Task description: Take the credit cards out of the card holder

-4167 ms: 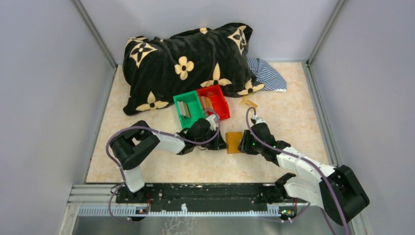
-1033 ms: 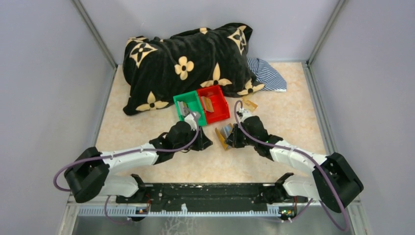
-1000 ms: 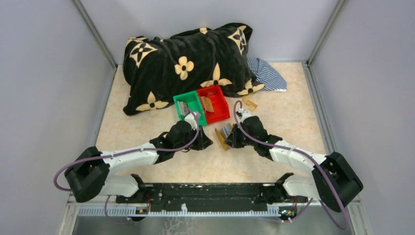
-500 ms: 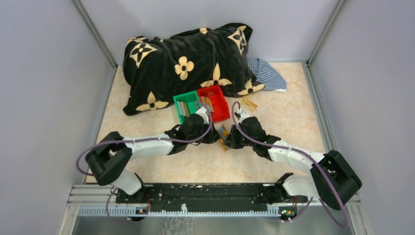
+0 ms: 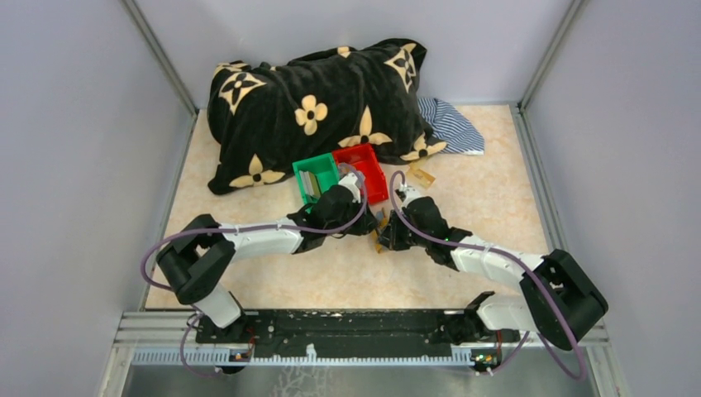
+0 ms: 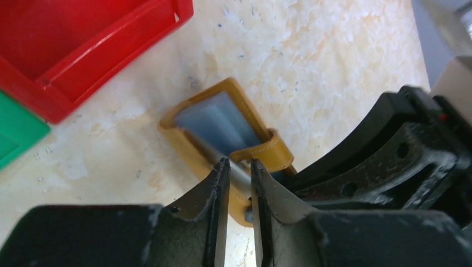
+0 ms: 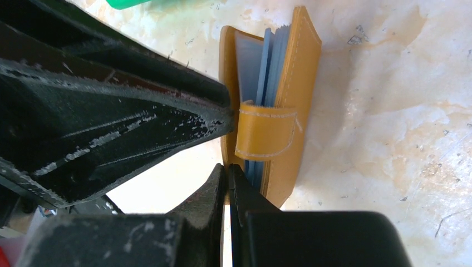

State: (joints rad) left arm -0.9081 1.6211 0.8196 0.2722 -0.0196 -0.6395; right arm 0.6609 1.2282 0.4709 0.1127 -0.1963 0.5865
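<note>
Two grippers work one card holder (image 7: 303,83), which stands on edge on the table (image 6: 334,67) right between my fingertips. My right gripper (image 7: 227,173) has its fingers pressed together on the edge of the near cover, just below the strap (image 7: 266,133). I judge this is to brace the holder and keep its mouth facing the other arm, so nothing slides during a pull. My left gripper (image 6: 238,166) comes in from the opposite side with its fingers a narrow gap apart. A silvery grey card (image 6: 240,176) runs into that gap from under the strap. The red bin (image 6: 83,50) and green bin (image 6: 14,130) sit just beyond my left fingertips, likely the drop spot.

Hard to make out:
- Whether the left pads actually bite the card.
- Grey sheets inside the holder could be pockets or cards, so no count.
- From above, both wrists cover most of the holder.
</note>
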